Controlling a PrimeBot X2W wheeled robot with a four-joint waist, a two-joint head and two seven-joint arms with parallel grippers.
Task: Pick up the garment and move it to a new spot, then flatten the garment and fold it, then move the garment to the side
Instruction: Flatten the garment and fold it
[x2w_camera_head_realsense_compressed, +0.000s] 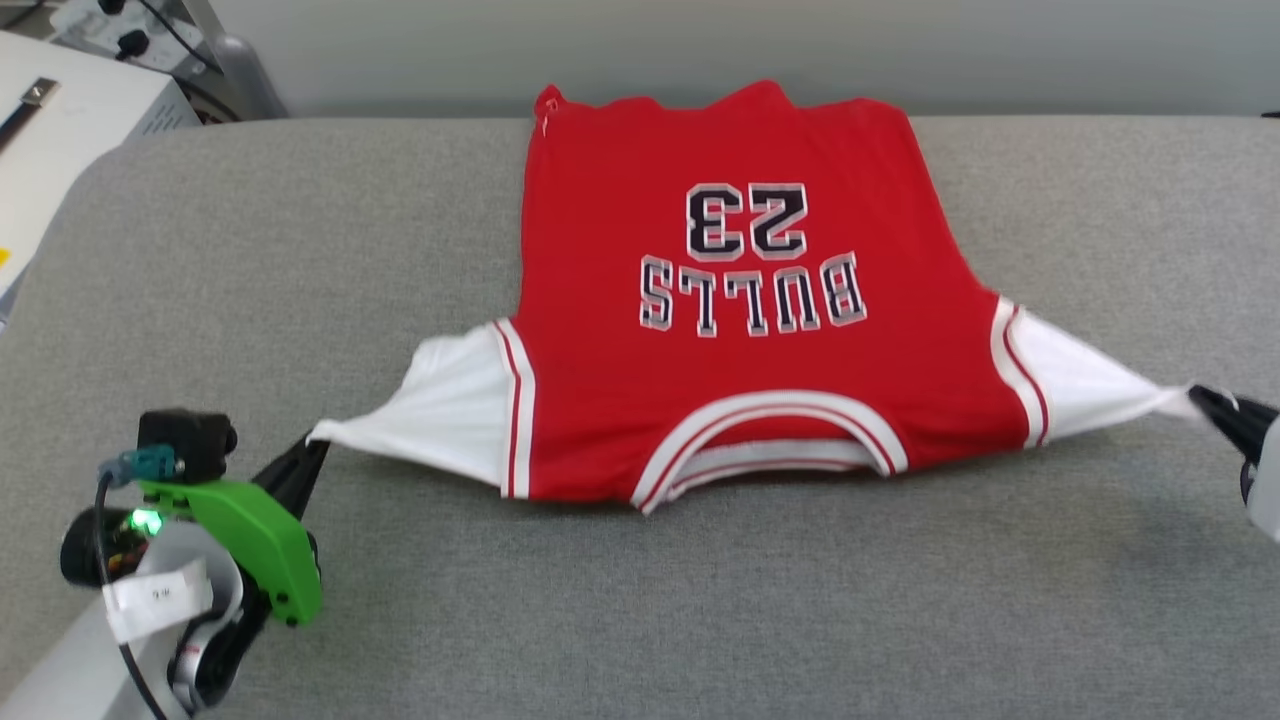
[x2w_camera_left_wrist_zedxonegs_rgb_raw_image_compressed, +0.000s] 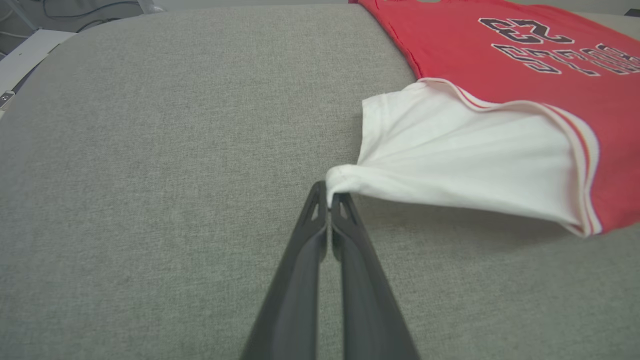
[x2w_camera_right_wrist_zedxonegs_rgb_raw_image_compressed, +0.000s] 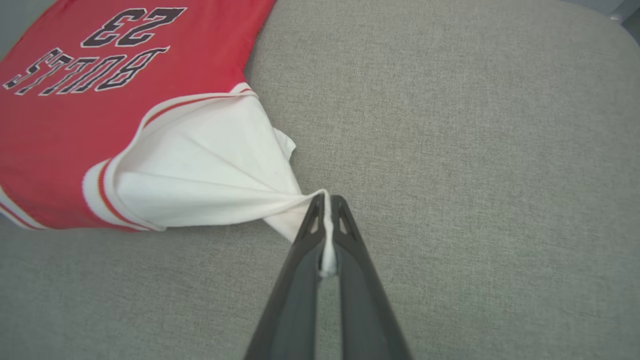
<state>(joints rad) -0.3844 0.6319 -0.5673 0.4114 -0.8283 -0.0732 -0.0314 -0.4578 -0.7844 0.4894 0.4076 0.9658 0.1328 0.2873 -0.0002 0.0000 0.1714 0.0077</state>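
Note:
The garment, a red jersey with white sleeves and dark "BULLS 23" lettering, lies chest-up on the grey surface, collar toward me. My left gripper is shut on the tip of its left white sleeve, pulling it out to a point. In the left wrist view that gripper pinches the sleeve's hem. My right gripper is shut on the other white sleeve at the right edge. White cloth shows between the right gripper's fingers. Both sleeves are stretched taut and raised slightly off the surface.
The grey padded table spreads wide around the jersey. A white cabinet with cables stands past the table's far left corner. A pale wall runs behind the far edge.

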